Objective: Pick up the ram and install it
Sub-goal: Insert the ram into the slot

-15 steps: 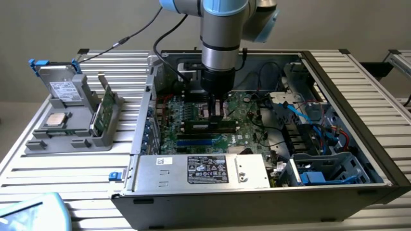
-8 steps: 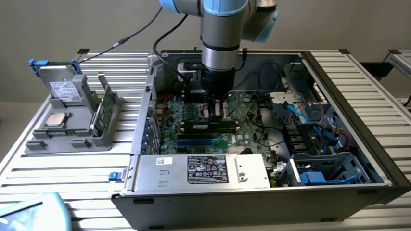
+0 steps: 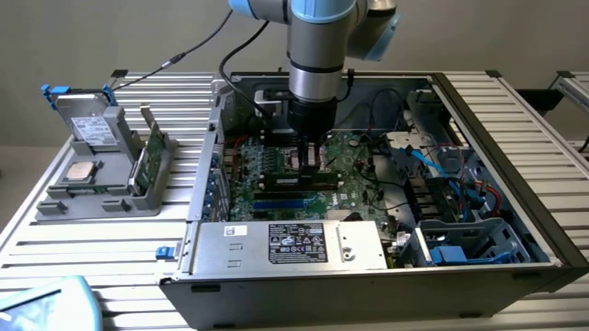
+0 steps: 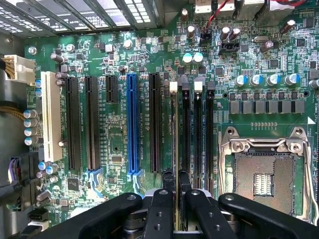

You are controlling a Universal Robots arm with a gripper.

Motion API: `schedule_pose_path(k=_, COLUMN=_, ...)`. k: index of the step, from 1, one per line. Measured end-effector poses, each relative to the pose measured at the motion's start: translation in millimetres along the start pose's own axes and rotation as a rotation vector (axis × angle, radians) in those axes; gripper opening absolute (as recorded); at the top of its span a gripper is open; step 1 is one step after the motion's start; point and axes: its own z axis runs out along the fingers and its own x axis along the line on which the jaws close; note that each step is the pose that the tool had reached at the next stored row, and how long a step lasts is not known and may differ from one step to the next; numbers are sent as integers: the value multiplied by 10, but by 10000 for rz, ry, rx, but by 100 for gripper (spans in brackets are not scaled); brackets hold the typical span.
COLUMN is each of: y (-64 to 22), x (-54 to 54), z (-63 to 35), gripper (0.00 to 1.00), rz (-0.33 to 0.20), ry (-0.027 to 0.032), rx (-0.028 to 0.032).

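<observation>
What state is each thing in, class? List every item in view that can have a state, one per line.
Ram: edge-on between the fingers, standing in a memory slot.
Gripper: shut on the ram, low over the motherboard.
CPU socket: open, no chip in it.
Blue slot: empty.
Computer case: side off, inside exposed.
Tray: holds a processor chip and a green card standing upright.

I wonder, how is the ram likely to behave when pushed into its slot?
The ram, a thin board held edge-on by the gripper, is probably stiff but fragile. Gripped at one narrow spot, it may tilt if pushed unevenly.
</observation>
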Motion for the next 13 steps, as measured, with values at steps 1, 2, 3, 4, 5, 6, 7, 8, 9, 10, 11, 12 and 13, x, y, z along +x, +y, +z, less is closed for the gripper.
schedule_pose_path(k=1, y=0, x=-3, z=0, gripper=15, rz=4, ry=-1, rx=0)
schedule_pose_path(k=2, y=0, x=-6, z=1, gripper=15, rz=7, ry=-4, rx=1)
schedule_pose_path(k=3, y=0, x=-7, z=2, gripper=15, rz=7, ry=-2, rx=1)
schedule_pose_path(k=4, y=0, x=-8, z=2, gripper=15, rz=7, ry=-1, rx=0)
schedule_pose_path(k=5, y=0, x=-8, z=2, gripper=15, rz=7, ry=-1, rx=-1)
schedule_pose_path(k=6, y=1, x=-8, z=2, gripper=15, rz=7, ry=0, rx=-1)
schedule_pose_path(k=7, y=1, x=-8, z=1, gripper=15, rz=7, ry=2, rx=-1)
schedule_pose_path(k=8, y=1, x=-8, z=2, gripper=15, rz=7, ry=2, rx=-2)
schedule_pose_path(k=9, y=1, x=-8, z=2, gripper=15, rz=8, ry=2, rx=-2)
schedule_pose_path(k=10, y=0, x=-9, z=3, gripper=15, rz=7, ry=1, rx=-1)
schedule_pose_path(k=11, y=1, x=-9, z=5, gripper=15, rz=7, ry=1, rx=-1)
schedule_pose_path(k=12, y=1, x=-9, z=7, gripper=15, rz=8, ry=1, rx=-1)
schedule_pose_path(k=13, y=0, x=-9, z=9, gripper=15, rz=7, ry=0, rx=-1)
